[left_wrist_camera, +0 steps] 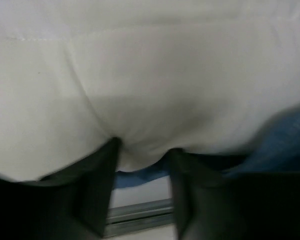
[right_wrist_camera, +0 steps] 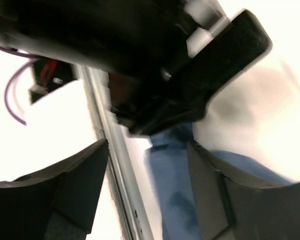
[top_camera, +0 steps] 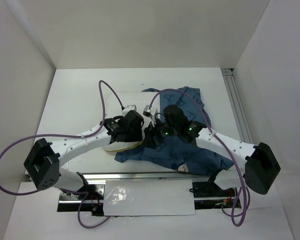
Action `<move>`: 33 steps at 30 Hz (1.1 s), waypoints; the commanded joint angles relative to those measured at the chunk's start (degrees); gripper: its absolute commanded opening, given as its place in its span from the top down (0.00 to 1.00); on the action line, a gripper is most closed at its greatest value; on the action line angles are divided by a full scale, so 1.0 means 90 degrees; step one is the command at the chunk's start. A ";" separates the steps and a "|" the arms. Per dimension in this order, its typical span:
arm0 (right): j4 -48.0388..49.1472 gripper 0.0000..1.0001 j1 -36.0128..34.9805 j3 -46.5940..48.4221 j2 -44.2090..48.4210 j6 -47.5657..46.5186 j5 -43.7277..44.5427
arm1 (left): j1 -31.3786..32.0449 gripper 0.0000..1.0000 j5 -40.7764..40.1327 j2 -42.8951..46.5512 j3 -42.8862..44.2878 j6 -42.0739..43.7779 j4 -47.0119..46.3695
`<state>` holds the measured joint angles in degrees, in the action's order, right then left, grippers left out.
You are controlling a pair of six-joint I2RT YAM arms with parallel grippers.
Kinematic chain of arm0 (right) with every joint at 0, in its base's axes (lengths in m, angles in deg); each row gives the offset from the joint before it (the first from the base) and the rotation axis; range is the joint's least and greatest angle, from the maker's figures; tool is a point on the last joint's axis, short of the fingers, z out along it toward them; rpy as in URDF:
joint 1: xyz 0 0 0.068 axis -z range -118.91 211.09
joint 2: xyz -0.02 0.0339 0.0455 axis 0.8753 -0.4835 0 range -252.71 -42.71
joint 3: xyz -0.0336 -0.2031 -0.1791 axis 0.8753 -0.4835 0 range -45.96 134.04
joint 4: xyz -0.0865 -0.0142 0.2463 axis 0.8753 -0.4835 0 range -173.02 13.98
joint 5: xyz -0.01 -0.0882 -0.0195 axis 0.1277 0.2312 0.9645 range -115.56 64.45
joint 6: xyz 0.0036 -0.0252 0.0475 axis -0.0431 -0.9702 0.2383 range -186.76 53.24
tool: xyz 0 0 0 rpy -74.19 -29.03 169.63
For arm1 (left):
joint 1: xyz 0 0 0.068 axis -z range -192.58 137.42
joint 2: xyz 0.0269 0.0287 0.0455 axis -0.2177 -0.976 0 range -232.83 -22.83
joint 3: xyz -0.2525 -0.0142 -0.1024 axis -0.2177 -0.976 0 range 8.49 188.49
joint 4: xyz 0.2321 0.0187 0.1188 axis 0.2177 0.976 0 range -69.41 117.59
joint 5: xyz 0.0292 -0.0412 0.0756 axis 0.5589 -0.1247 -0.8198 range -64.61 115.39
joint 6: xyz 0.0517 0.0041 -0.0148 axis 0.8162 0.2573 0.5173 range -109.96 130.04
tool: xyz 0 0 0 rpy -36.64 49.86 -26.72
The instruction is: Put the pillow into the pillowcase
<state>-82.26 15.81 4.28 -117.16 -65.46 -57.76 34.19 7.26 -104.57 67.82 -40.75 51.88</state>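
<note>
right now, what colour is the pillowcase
The pillowcase is blue with faint lighter markings; best seen from the top camera.

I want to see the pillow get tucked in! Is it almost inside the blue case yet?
Not yet, it seems. So far: the pillowcase covers only part of the pillow; a large pale end sticks out on the left. In hand: the left gripper is open over that white end, while the right gripper hangs open over blue cloth. Left: push the rest of the pillow in.
</note>
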 commanded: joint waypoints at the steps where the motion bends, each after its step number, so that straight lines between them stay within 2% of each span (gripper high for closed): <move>1: -0.0497 0.28 -0.0057 0.0170 0.0283 0.0012 0.0687 | 0.0009 0.31 -0.0250 0.0418 -0.0010 0.0008 0.0331; 2: -0.0624 0.20 -0.0057 0.0267 0.0517 0.0012 0.0949 | 0.0009 0.06 -0.0309 0.0661 -0.0088 0.0114 0.0390; 3: -0.0625 0.15 -0.0057 0.0326 0.0635 0.0099 0.1184 | 0.0009 0.00 -0.0377 0.0799 -0.0088 0.0193 0.0391; 5: -0.0684 0.03 -0.0057 0.0511 0.0811 0.0371 0.1914 | 0.0009 0.00 -0.0465 0.1043 -0.0147 0.0281 0.0479; 6: -0.0838 0.01 0.0030 0.0599 0.0870 0.0518 0.2817 | 0.0009 0.00 -0.0601 0.1218 -0.0041 0.0281 0.0537; 8: -0.1063 0.01 0.0167 0.0979 0.0783 0.0956 0.3769 | -0.0087 0.00 -0.0942 0.1220 0.0174 0.0281 0.0635; 9: -0.1325 0.01 0.0254 0.1145 0.0560 0.1133 0.4692 | -0.0175 0.00 -0.0944 0.1220 0.0436 0.0378 0.0635; 12: -0.1591 0.01 0.0732 0.1789 -0.0122 0.1515 0.5588 | -0.0644 0.00 -0.0945 0.0734 0.1061 0.0710 0.0509; 16: -0.1835 0.05 0.1542 0.3007 -0.1295 0.1409 0.5327 | -0.1279 0.00 -0.0409 -0.0408 0.1873 0.1325 -0.0028; 17: -0.1836 0.06 0.1622 0.3244 -0.1549 0.1341 0.5327 | -0.1444 0.00 -0.0117 -0.0933 0.2039 0.1510 -0.0126; 21: -0.1982 0.12 0.1876 0.4279 -0.2973 0.0756 0.5210 | -0.1563 0.00 0.0119 -0.2144 0.2976 0.2194 -0.0282; 27: -0.2187 0.16 0.2013 0.5325 -0.4089 0.0042 0.4576 | -0.1885 0.00 0.0695 -0.3446 0.3553 0.2332 -0.0488; 29: -0.2304 0.16 0.2013 0.5472 -0.4412 0.0041 0.4662 | -0.1885 0.07 0.0754 -0.3817 0.3681 0.2332 -0.0488; 30: -0.2305 0.18 0.2071 0.5531 -0.4577 0.0041 0.4788 | -0.1885 0.18 0.0755 -0.3877 0.3623 0.2332 -0.0488; 32: -0.2363 0.30 0.2207 0.5531 -0.4725 0.0041 0.4789 | -0.1885 0.50 0.0881 -0.3877 0.3487 0.2332 -0.0585; 33: -0.2441 0.30 0.2208 0.5589 -0.4803 0.0041 0.4789 | -0.1885 0.58 0.1007 -0.3935 0.3418 0.2390 -0.0654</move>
<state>-101.69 34.15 51.32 -159.39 -63.67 -15.12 17.55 13.16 -137.42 99.47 -20.37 47.77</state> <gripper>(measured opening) 0.710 0.461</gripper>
